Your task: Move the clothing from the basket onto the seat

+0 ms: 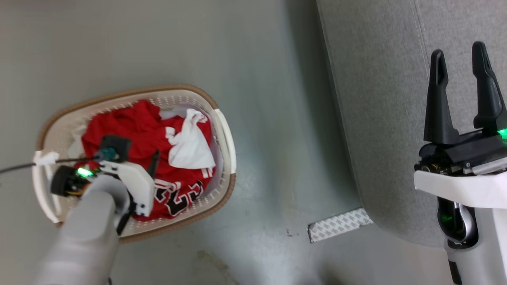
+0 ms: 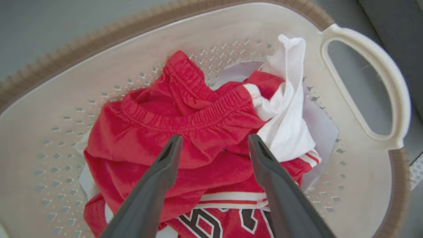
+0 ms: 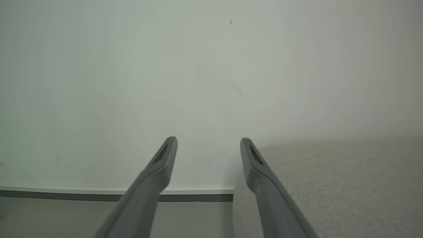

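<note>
basket [image 1: 223,130], red clothing [image 2: 185,142] heaped inside

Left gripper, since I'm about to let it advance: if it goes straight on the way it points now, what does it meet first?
Most likely the clothing: the left gripper, open, points at its red elastic waistband, on top of the pile in the basket. How far off it is, I cannot judge.

Black lettering [image 2: 211,226] edged in white stands on the red clothing [image 2: 198,132], between the left end effector's [image 2: 213,145] fingers; folded and cut off, it cannot be read.
</note>
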Robot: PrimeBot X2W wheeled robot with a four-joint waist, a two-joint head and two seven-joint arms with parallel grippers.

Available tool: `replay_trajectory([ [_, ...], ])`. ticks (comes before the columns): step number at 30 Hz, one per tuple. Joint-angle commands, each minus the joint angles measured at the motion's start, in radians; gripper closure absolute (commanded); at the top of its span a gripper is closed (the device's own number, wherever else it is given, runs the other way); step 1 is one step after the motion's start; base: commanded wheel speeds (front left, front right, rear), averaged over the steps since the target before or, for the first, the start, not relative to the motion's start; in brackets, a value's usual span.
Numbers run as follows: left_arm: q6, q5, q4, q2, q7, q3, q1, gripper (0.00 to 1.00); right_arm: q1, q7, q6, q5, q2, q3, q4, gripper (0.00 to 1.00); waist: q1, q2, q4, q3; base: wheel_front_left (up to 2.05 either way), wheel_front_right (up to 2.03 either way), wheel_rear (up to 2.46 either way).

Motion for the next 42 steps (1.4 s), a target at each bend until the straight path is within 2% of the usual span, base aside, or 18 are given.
replay_trajectory([
  [1, 0.003, -0.013, 0.018, 0.027, 0.015, -0.023, -0.027, 0.0, -0.017, 0.001, -0.002, 0.003, 0.002, 0.003, -0.012, 0.0, -0.0001, -0.0001, -0.032, 0.038, 0.0, 0.0, 0.0],
  [12, 0.002, -0.057, 0.086, 0.106, 0.093, -0.191, -0.147, 0.0, -0.04, 0.001, -0.002, 0.009, 0.02, 0.01, -0.042, 0.0, -0.0001, -0.0001, -0.101, 0.12, 0.0, 0.0, 0.0],
  [18, 0.002, -0.076, 0.096, 0.115, 0.143, -0.295, -0.154, 0.0, -0.046, 0.001, -0.002, 0.034, 0.022, 0.017, -0.033, 0.0, -0.0001, -0.0001, -0.128, 0.136, 0.0, 0.0, 0.0],
  [19, 0.002, -0.082, 0.096, 0.12, 0.153, -0.319, -0.152, 0.13, -0.046, 0.001, -0.002, 0.04, 0.022, 0.019, -0.031, 0.0, -0.0001, -0.0001, -0.133, 0.136, 0.0, 0.0, 0.0],
  [20, 0.002, -0.09, 0.094, 0.128, 0.159, -0.337, -0.153, 0.18, -0.046, 0.001, -0.002, 0.044, 0.022, 0.02, -0.03, 0.0, -0.0001, -0.0001, -0.136, 0.136, 0.0, 0.0, 0.0],
  [21, 0.002, -0.104, 0.091, 0.137, 0.163, -0.351, -0.155, 0.27, -0.047, 0.001, -0.002, 0.046, 0.022, 0.021, -0.029, 0.0, -0.0001, -0.0001, -0.139, 0.136, 0.0, 0.0, 0.0],
  [22, 0.002, -0.121, 0.089, 0.142, 0.166, -0.364, -0.156, 0.52, -0.047, 0.001, -0.002, 0.047, 0.022, 0.022, -0.029, 0.0, -0.0001, -0.0001, -0.142, 0.135, 0.0, 0.0, 0.0],
  [23, 0.002, -0.133, 0.085, 0.143, 0.17, -0.377, -0.157, 0.71, -0.046, 0.001, -0.002, 0.049, 0.022, 0.022, -0.029, 0.0, -0.0001, -0.0001, -0.144, 0.135, 0.0, 0.0, 0.0],
  [24, 0.002, -0.143, 0.08, 0.144, 0.17, -0.389, -0.156, 1.0, -0.045, 0.001, -0.002, 0.051, 0.022, 0.022, -0.029, 0.0, -0.0001, -0.0001, -0.145, 0.135, 0.0, 0.0, 0.0],
  [32, 0.002, -0.258, 0.049, 0.151, 0.127, -0.46, -0.14, 1.0, -0.039, 0.001, -0.002, 0.035, 0.022, 0.007, -0.02, 0.0, -0.0001, -0.0001, -0.122, 0.098, 0.0, 0.0, 0.0],
  [42, 0.002, -0.383, 0.053, 0.098, 0.038, -0.489, -0.09, 1.0, -0.015, 0.001, -0.002, -0.008, 0.021, 0.001, 0.004, 0.0, -0.0001, -0.0001, -0.053, -0.04, 0.0, 0.0, 0.0],
])
